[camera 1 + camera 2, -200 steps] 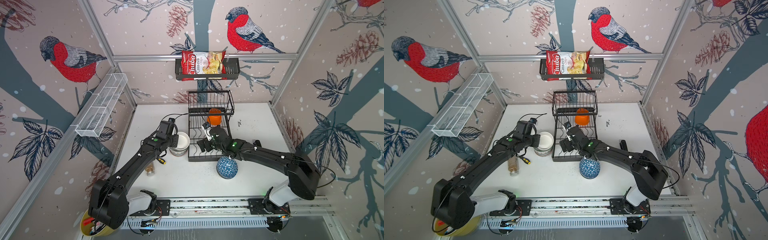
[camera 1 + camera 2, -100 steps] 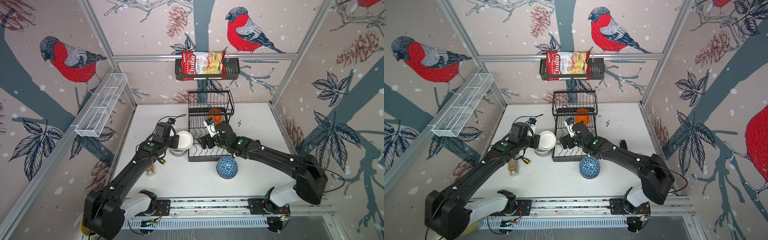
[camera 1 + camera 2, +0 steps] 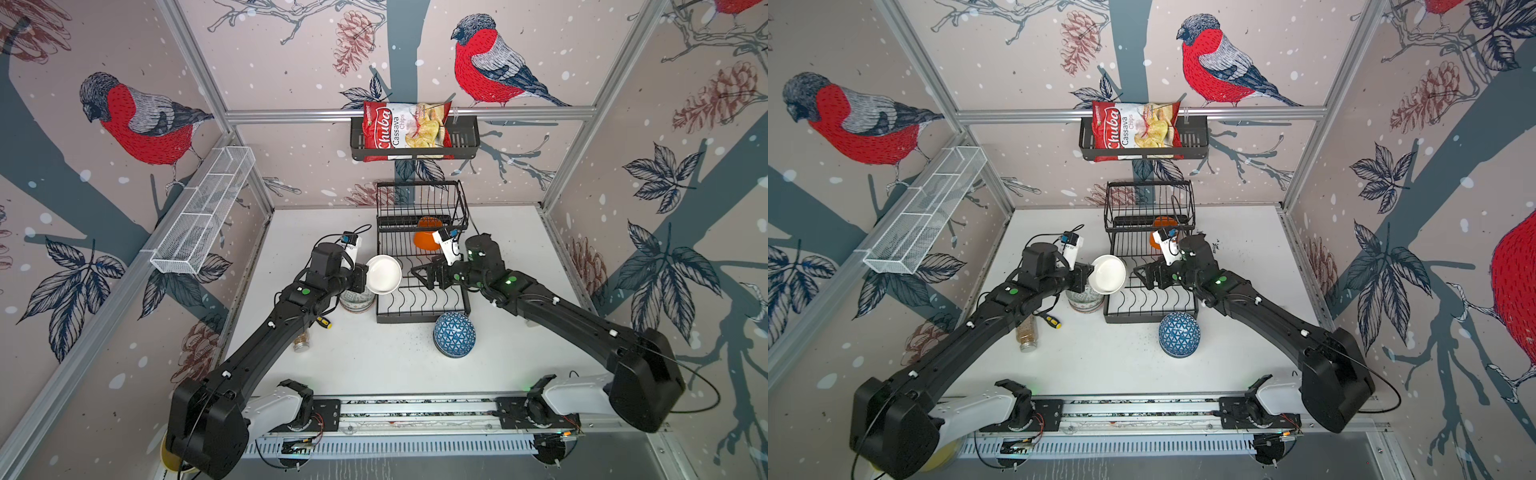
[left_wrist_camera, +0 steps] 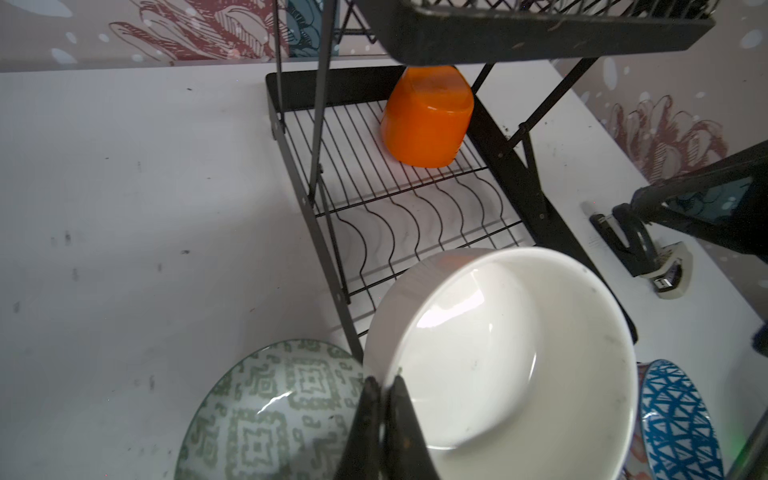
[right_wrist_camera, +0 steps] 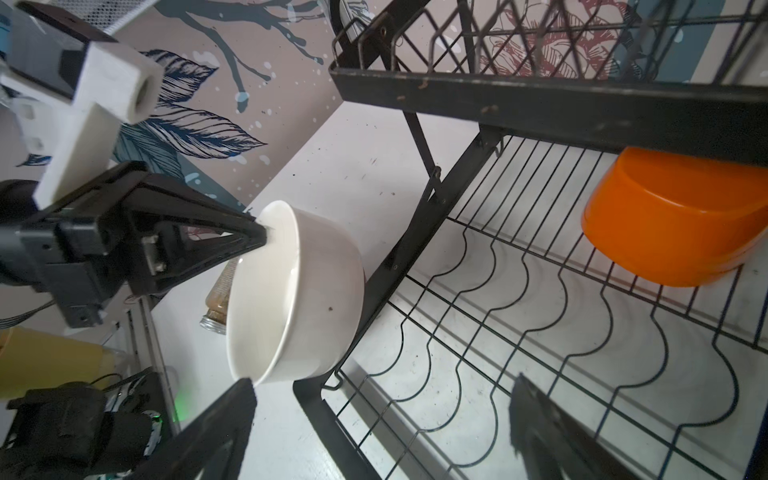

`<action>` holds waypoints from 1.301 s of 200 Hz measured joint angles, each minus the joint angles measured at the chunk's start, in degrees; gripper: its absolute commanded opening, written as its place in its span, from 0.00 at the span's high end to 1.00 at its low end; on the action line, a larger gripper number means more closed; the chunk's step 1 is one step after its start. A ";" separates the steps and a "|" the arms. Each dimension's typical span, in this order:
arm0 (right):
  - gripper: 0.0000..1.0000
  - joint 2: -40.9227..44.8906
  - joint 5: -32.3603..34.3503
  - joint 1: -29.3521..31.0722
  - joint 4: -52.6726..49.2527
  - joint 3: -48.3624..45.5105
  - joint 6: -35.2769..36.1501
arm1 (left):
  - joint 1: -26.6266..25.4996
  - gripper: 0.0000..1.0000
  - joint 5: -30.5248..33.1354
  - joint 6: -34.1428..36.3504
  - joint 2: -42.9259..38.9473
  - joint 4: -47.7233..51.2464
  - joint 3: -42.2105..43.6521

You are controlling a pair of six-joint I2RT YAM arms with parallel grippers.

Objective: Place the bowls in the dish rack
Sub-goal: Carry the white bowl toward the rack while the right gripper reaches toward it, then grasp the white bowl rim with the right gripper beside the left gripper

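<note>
Nearest, blue bowl [image 3: 454, 340] round side up on the white table [image 3: 374, 370], just in front of the dish rack [image 3: 419, 320]. Next, green-patterned bowl [image 4: 266, 415] on the table beside the rack's left edge. Above it, white bowl [image 3: 383, 274] tipped sideways, rim pinched tight in the left tool [image 4: 384, 386]. Right tool [image 3: 424, 277] wide open, empty, over the rack's wavy wires. Farthest, orange bowl [image 3: 426, 241] bottom up inside the rack.

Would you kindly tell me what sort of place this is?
Most likely a robot test cell staged as a kitchen corner: wallpapered panels in an aluminium frame, two arms on a base rail, and a dish rack holding an orange bowl.
</note>
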State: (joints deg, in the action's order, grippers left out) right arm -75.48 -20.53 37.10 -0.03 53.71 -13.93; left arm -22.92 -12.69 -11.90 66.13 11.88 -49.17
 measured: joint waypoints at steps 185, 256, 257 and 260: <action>0.16 6.05 -17.03 -3.87 6.99 -7.15 -8.22 | -5.49 1.00 -9.20 -10.75 2.75 -19.71 3.39; 0.24 3.50 -18.38 -3.72 10.03 -6.16 -10.84 | -5.57 1.00 -9.73 -11.98 3.30 -20.59 3.87; 0.24 3.41 -18.38 -3.72 10.08 -6.12 -10.95 | -5.57 1.00 -9.70 -12.04 3.32 -20.59 3.87; 0.25 3.17 -18.38 -3.72 10.21 -6.03 -11.30 | -5.57 1.00 -9.70 -12.09 3.32 -20.59 3.87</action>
State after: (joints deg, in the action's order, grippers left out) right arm -72.31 -38.92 33.39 10.17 47.68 -25.23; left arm -28.49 -22.39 -23.99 69.45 -8.71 -45.30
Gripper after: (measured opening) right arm 0.770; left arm 0.067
